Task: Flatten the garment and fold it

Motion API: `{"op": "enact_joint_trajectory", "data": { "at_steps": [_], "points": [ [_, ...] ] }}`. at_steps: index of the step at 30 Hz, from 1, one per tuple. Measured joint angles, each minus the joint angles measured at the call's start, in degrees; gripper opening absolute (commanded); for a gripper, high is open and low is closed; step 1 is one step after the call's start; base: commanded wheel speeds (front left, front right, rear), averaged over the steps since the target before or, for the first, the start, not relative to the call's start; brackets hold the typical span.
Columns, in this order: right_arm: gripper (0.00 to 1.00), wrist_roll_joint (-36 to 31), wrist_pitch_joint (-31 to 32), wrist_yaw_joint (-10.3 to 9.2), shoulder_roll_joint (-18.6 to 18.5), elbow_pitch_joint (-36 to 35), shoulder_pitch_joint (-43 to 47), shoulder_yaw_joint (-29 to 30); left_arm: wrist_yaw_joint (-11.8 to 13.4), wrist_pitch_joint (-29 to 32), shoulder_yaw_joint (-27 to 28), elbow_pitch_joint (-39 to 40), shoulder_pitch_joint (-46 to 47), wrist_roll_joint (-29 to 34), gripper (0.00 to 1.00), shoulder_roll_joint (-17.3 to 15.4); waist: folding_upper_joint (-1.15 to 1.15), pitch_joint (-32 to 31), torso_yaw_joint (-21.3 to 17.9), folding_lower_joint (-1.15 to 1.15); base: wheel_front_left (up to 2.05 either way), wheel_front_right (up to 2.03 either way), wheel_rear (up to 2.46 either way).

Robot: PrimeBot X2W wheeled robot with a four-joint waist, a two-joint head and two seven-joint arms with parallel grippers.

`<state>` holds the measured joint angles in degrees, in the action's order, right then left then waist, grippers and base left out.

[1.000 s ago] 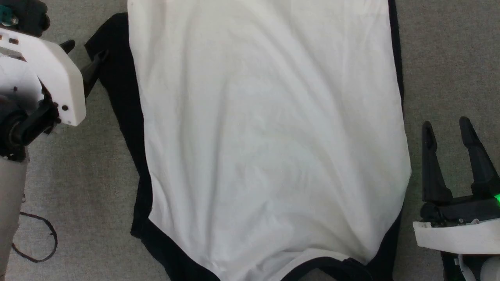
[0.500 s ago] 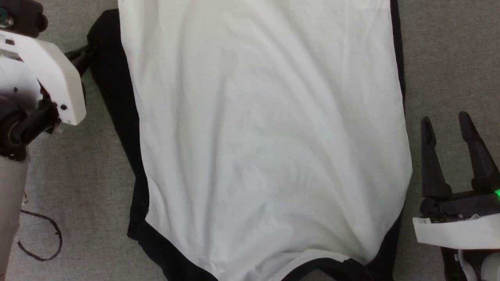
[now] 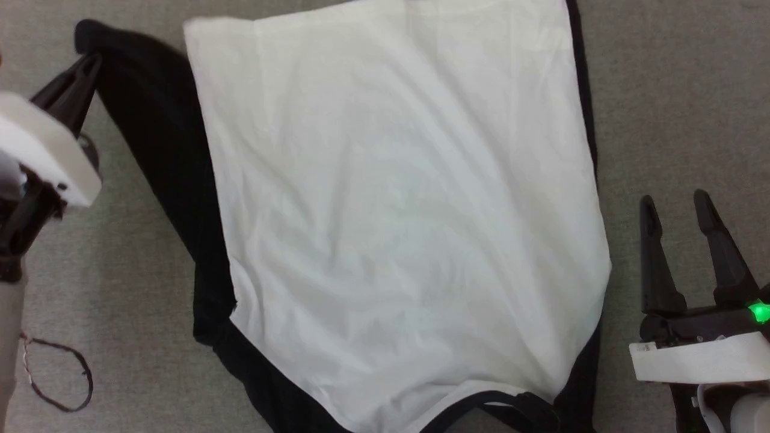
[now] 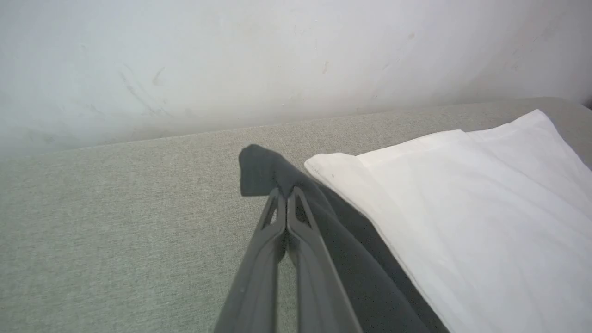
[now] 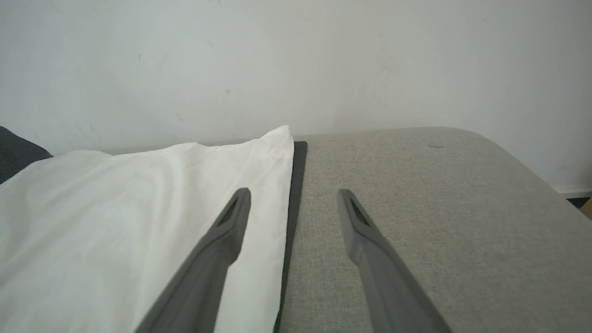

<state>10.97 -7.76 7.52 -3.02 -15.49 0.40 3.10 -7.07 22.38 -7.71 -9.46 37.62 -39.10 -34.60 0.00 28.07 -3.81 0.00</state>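
Pinching the black sleeve tip [image 4: 259, 169], the left hand [image 4: 286, 192] holds the garment [image 3: 397, 210].

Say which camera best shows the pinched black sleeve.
Left wrist view: the left gripper is shut on the sleeve, close up. Head view shows it smaller; right wrist view, just a dark corner.

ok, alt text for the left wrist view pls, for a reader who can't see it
The left gripper, shut, pinches the tip of the black sleeve of the garment, whose cream-white body lies spread to the right on a grey fabric surface. A pale, scuffed wall stands behind.
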Motion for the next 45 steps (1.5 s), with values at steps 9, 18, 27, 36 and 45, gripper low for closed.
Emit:
{"op": "enact_joint_trajectory", "data": {
  "at_steps": [9, 18, 27, 36, 45],
  "points": [
    [1.00, 1.59, -0.36, 0.00, 0.00, 1.72, 3.56, 0.37, 3.01, -5.00, 8.83, 5.08, -14.89, -2.79, 0.00, -3.37, 0.00, -7.92, 1.08, -0.01, 0.00, 0.00, 0.00],
    [1.00, 2.24, -0.36, 0.00, -0.01, 2.00, 6.11, 1.36, 8.26, -8.51, 21.80, 12.69, -33.39, -7.15, 0.00, -3.26, 0.00, -13.74, 2.95, -0.02, 0.00, 0.00, 0.00],
    [1.00, 2.72, -0.33, 0.01, 0.00, 2.15, 7.09, 1.31, 11.81, -9.42, 28.62, 17.60, -45.08, -7.94, 0.00, -0.93, 0.00, -17.39, 4.67, -0.01, 0.00, 0.00, 0.00],
    [1.00, 3.07, -0.25, 0.00, 0.00, 2.31, 8.25, 1.56, 13.25, -9.22, 28.27, 25.32, -48.99, -6.30, 0.00, -0.09, 0.00, -19.68, 5.27, 0.00, 0.00, 0.00, 0.00],
    [1.00, 3.10, 0.56, 0.00, -0.01, 0.49, 9.27, 4.24, 14.80, -5.66, 20.69, 40.42, -46.10, -4.23, 0.00, -0.26, 0.00, -21.11, 5.08, 0.00, 0.00, 0.00, 0.00]
  ]
}}
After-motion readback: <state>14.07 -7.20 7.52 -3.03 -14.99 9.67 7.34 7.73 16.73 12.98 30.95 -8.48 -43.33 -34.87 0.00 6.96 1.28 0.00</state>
